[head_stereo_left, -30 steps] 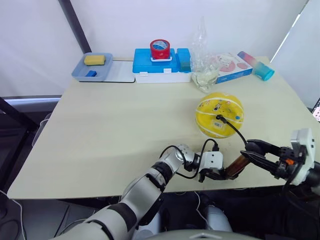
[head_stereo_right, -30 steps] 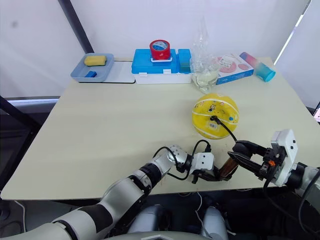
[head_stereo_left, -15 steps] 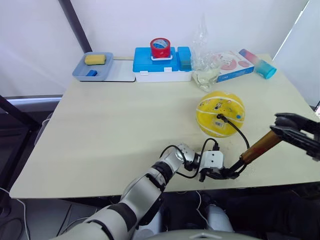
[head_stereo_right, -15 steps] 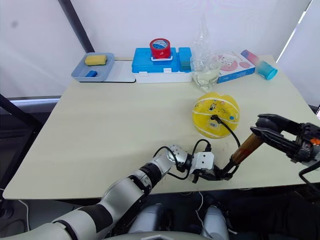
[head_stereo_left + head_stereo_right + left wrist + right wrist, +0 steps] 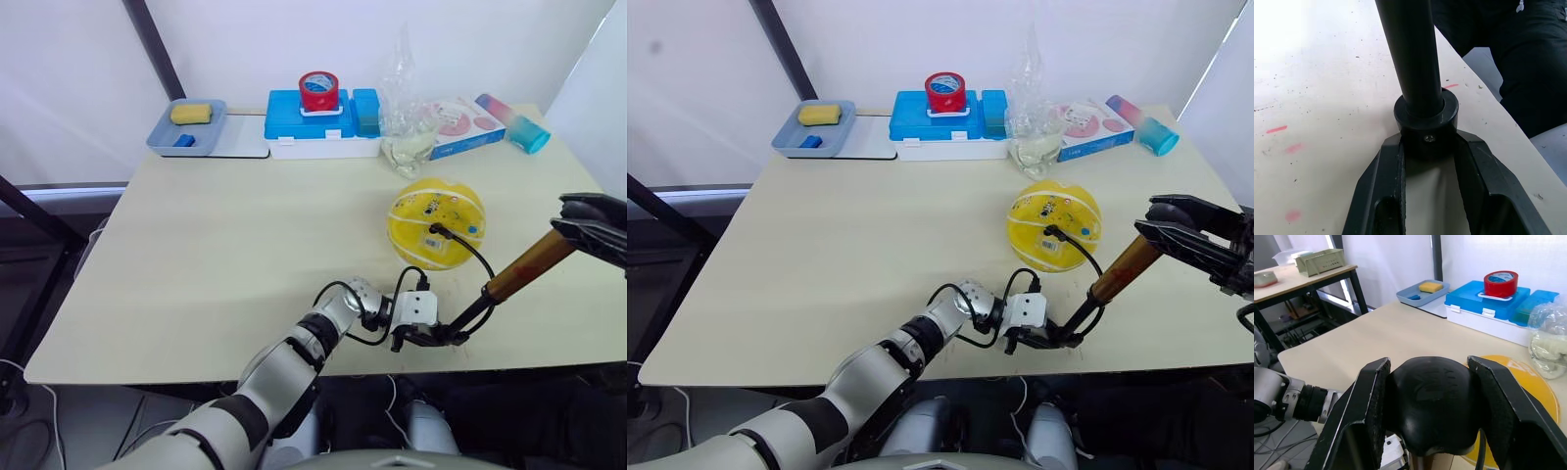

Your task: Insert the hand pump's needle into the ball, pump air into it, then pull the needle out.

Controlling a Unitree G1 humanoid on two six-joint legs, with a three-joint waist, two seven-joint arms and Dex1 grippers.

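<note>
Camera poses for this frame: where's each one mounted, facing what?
Head eyes: look forward and down over the table, both arms, ball.
Left wrist: just above the tabletop, left gripper clamping the pump base.
Right wrist: faces back across the table, right gripper clamped on the handle.
Shared: pump, ball.

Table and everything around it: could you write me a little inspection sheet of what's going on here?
Surface: pale table, faint specks and pink marks near the front edge.
Job's things: yellow ball with hose plugged into it; hand pump tilted, handle end up, base near the front edge.
Clutter: grey tray with yellow sponge; blue box carrying red tape roll; clear bag; pink-printed box; tube with teal cap.
Grippers: left gripper shut on the pump's base; right gripper shut on its black handle.
Cables: black wire looping at the left wrist.
Surroundings: white curtain, dark pole, side table.
</note>
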